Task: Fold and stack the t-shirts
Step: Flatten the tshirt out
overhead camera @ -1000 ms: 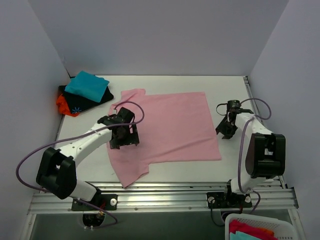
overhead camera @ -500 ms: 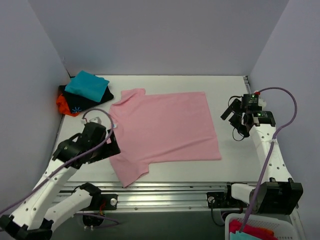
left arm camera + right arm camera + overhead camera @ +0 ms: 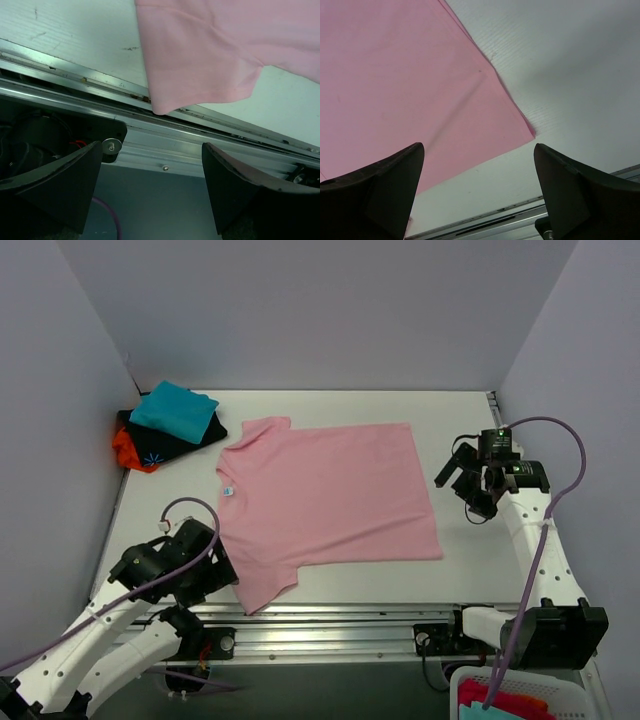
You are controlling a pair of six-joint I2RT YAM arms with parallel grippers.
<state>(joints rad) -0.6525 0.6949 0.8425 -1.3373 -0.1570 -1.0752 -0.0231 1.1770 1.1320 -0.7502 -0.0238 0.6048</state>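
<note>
A light-pink t-shirt [image 3: 330,495] lies spread flat on the white table, collar to the left and hem to the right. Its near sleeve [image 3: 200,60] reaches the front rail. A folded stack sits at the back left: teal tee [image 3: 175,410] on a black starburst-print tee [image 3: 165,447] over an orange-red one [image 3: 124,450]. My left gripper [image 3: 205,575] [image 3: 151,150] hangs open over the near rail, just left of the sleeve, holding nothing. My right gripper [image 3: 462,488] [image 3: 478,147] is open above the bare table beside the shirt's hem corner [image 3: 532,134].
An aluminium rail [image 3: 340,625] runs along the table's near edge. A white basket [image 3: 515,700] with more coloured cloth stands below the right arm's base. Purple cables loop off both arms. Grey walls close in the left, back and right.
My left gripper has left the shirt's shoulder area and pulled back to the near-left corner. My right gripper has opened and risen off the table. The shirt lies flat and uncovered.
</note>
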